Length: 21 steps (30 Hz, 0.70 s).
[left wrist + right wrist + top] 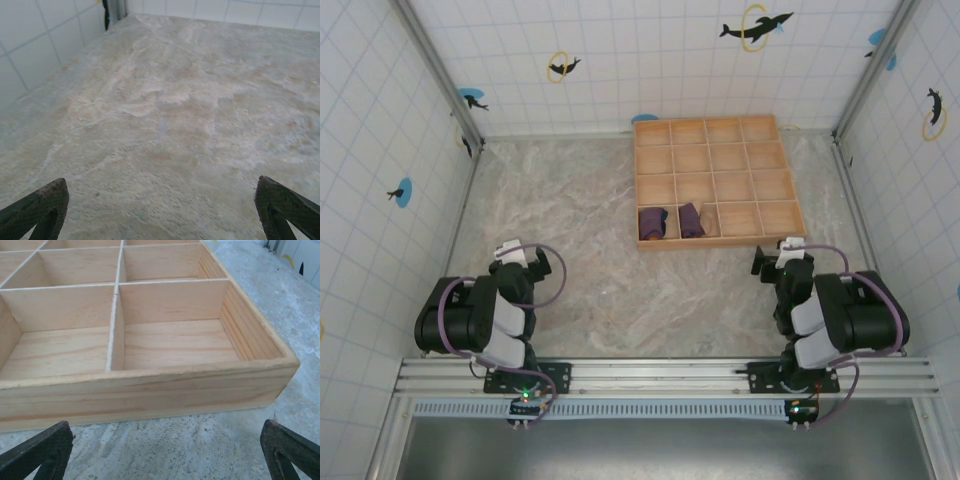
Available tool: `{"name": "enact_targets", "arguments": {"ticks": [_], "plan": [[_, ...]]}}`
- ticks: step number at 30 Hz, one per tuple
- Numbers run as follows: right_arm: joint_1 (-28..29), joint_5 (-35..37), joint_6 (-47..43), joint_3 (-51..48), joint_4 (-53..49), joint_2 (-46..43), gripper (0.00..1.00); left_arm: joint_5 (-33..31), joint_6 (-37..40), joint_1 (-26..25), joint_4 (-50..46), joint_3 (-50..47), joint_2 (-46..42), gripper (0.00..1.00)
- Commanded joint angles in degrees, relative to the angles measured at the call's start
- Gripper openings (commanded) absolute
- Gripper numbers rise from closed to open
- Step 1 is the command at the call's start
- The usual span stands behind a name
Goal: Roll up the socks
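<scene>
Two rolled socks (653, 222) sit as purple bundles in the two leftmost cells of the near row of the wooden tray (770, 185), toward the far right corner of the surface (580, 200), so we judge the rolling done. Our left tool (160, 195) and right tool (167, 435) are out over the left and right sides of the surface, spread wide and empty, well clear of them.

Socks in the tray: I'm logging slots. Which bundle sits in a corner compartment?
The left bundle, in the near-left corner of the tray; the other bundle lies one compartment to its right.
</scene>
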Motion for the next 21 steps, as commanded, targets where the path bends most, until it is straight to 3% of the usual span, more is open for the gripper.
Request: {"name": "enact_targets", "arguments": {"ticks": [1,3,21], "plan": [[-2.0,0.0,2.1,0.0,0.1,-0.5,0.99,-3.7,-2.0,0.3,3.4,-1.9,0.0,0.98],[-2.8,0.5,3.0,-1.5,5.3,0.7,0.99,-3.7,-2.0,0.4,3.7,-2.0,0.1,0.98],[-2.3,0.3,2.4,-0.6,2.2,-0.2,1.0,-4.5,-1.2,-0.3,3.4,-1.8,0.1,0.98]]}}
